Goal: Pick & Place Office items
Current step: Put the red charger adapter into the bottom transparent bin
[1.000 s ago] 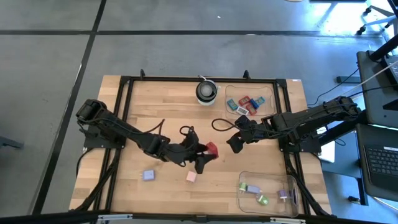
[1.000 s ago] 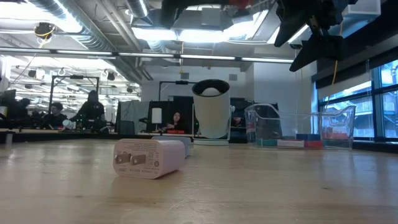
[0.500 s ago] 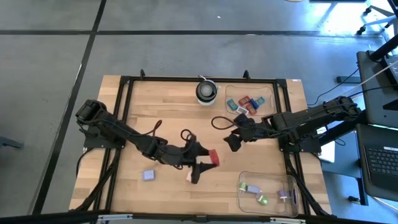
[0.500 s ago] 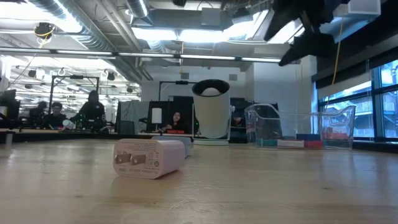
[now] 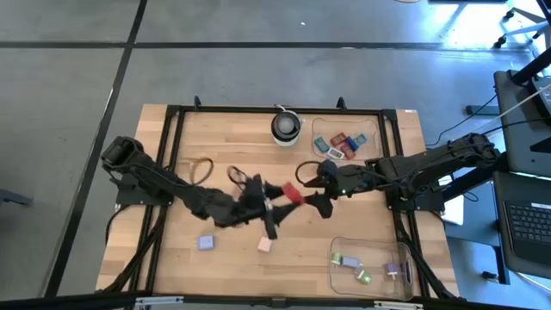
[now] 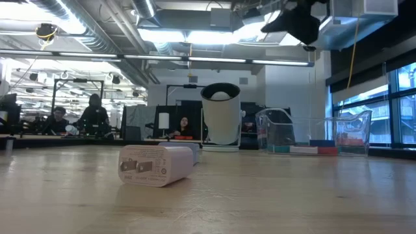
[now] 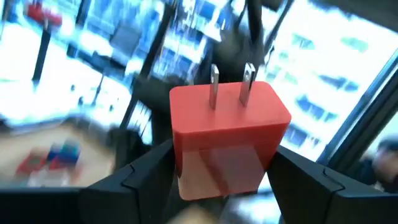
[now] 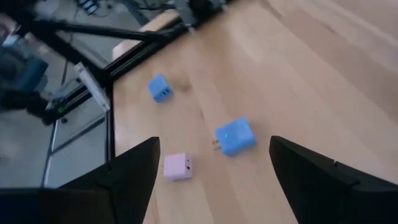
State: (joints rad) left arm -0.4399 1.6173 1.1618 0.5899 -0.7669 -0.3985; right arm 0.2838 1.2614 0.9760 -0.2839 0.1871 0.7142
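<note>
- Near the table's (image 5: 172,155) left front, a lilac plug adapter (image 5: 205,243) lies loose on the wood, not yet put away, with a pink one (image 5: 265,244) just to its right; the low view shows a pale adapter (image 6: 155,165) lying on its side close to the camera
- The left gripper (image 5: 277,200) is raised over the middle of the table, its fingers (image 7: 143,177) clamped on a red plug adapter (image 7: 227,137); in the left wrist view the block sits squarely between both fingers, prongs pointing away from the wrist
- The right gripper (image 5: 312,188) faces it from just beside, fingers spread wide and holding nothing; the red adapter (image 5: 290,191) lies between the two grippers, so this looks like a hand-over about to start
- A blue adapter (image 8: 235,136) and a smaller blue piece (image 8: 160,88) show on the wood in the right wrist view
- Back right, a clear tray (image 5: 374,131) already holds several red and blue pieces
- Front right, a second clear tray (image 5: 334,248) holds green and lilac pieces
- Judged from this, sorting is well along, with the held adapter and a few loose ones left
</note>
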